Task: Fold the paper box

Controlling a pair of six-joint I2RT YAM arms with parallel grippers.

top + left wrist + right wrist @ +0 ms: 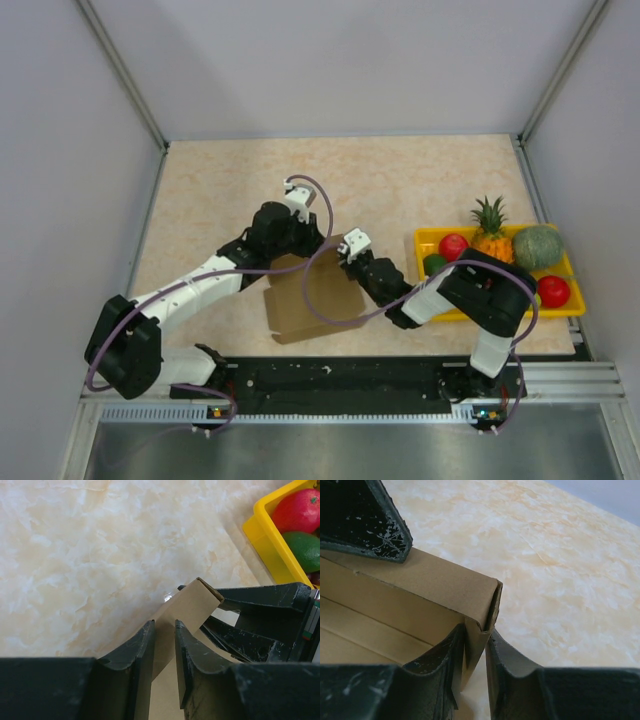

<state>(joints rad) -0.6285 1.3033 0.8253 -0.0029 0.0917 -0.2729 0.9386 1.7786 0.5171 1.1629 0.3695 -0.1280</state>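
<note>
The paper box (310, 300) is brown cardboard, partly folded, lying between the two arms at the table's near middle. My left gripper (318, 245) reaches over its far edge; in the left wrist view its jaws (165, 630) stand narrowly apart with a raised folded wall (192, 605) of the box between them. My right gripper (348, 252) is at the far right corner; in the right wrist view (476, 640) it is slightly open around the corner of the box wall (435, 580). One left finger (375, 525) rests on that same wall. The right fingers (260, 605) show beside the wall.
A yellow tray (425, 240) stands at the right with a pineapple (490, 230), a green melon (537, 247) and red fruit (453, 246). Its corner (265, 540) shows close by in the left wrist view. Grey walls enclose the marbled table (230, 190).
</note>
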